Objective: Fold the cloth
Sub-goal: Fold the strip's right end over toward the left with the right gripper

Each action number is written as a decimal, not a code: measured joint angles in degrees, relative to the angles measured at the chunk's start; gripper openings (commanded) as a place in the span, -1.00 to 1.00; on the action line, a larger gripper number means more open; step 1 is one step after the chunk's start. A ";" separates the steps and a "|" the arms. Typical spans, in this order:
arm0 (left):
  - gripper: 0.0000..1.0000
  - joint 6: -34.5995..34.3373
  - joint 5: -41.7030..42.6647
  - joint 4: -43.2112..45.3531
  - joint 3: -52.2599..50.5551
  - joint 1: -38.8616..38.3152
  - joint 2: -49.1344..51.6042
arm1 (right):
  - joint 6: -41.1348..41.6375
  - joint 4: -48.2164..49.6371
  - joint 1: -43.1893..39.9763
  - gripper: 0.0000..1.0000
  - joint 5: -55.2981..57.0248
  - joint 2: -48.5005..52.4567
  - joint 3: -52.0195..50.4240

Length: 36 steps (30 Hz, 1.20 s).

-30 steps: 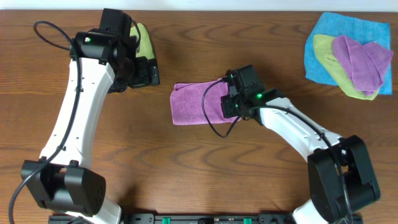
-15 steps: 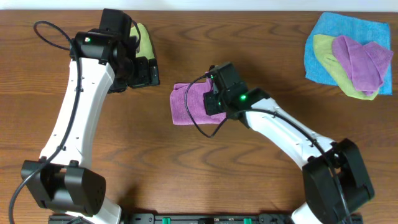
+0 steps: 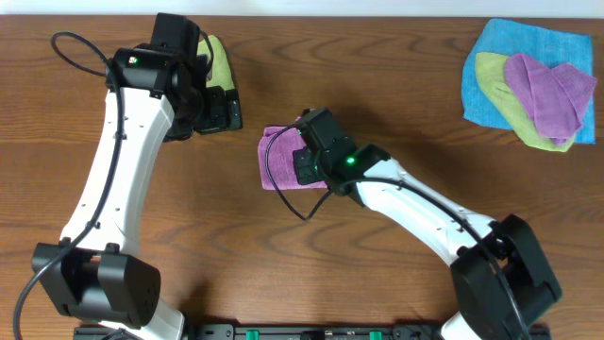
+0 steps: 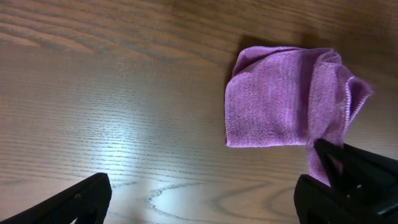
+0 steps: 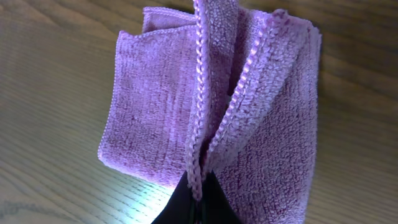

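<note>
I am clamping my right end effector (image 5: 198,198) tight on the cloth (image 5: 152,118) by its stacked edges, holding them raised over the half lying flat on the worktop (image 5: 50,62) beneath, so the fold lands square. My left end effector (image 3: 215,110) is waiting wide open, clear of it.

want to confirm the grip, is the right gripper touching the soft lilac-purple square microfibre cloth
Touching. In the right wrist view the right gripper pinches the stitched edges of the soft lilac-purple microfibre cloth.
</note>
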 measured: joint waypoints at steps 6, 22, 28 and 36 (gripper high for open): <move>0.90 0.00 0.00 0.00 0.00 0.00 0.00 | 0.59 1.86 1.55 -0.97 0.07 1.42 0.00; 0.91 0.00 0.00 0.35 0.00 0.00 0.00 | 3.85 8.81 4.74 -0.97 -0.55 3.85 0.00; 0.90 0.00 0.00 0.83 0.00 0.00 0.00 | 4.04 9.35 5.62 -0.97 -0.31 4.11 0.00; 0.91 0.00 0.00 0.94 0.00 0.00 0.00 | 4.59 13.27 5.62 0.98 -0.76 5.88 0.00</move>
